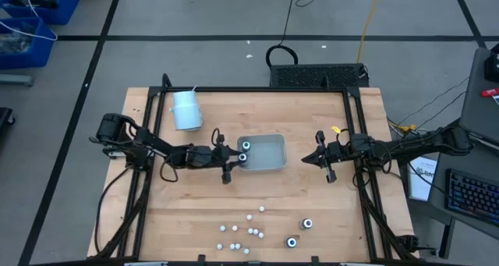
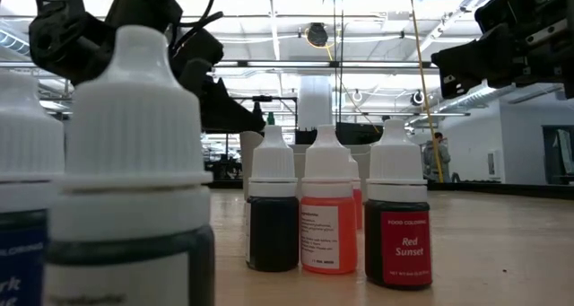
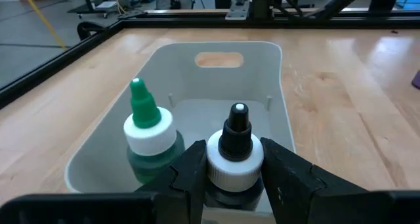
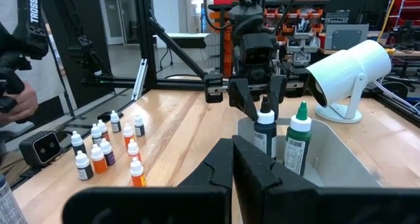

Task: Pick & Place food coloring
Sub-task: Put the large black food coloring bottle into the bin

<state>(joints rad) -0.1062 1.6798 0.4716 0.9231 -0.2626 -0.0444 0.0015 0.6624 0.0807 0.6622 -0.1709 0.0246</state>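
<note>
A wooden table [image 1: 195, 211] fills the overhead view, framed by black rails, with two dark robot arms reaching in from its left and right sides toward the middle. Near the centre sits a clear rectangular tray [image 1: 269, 163], and toward the far left corner of the table stands a pale blue-white lamp [image 1: 187, 110], pointed sideways. The left gripper [image 1: 236, 158] is at the tray's left end, its fingers part open around a dark food coloring bottle's white collar; this bottle has a black nozzle and is inside the tray. Whether it touches the tray floor cannot be told. Just beside it, inside the same tray, a green-tipped bottle [image 3: 149, 135] with a white cap stands upright. The right gripper [image 1: 321, 158] waits just off the tray's right end, apart from it, and its two fingers look pressed together with nothing between them. The rest of the food coloring stays along the near edge of the table, well apart from the tray: a loose cluster of small bottles [image 1: 242, 233] with white caps, and to their right two larger round dark bottles [image 1: 307, 224] standing near each other. From table height, several of these small bottles stand upright close to the camera, among them a dark one, an orange one and a red one [image 2: 397, 243] labelled Red Sunset.
</note>
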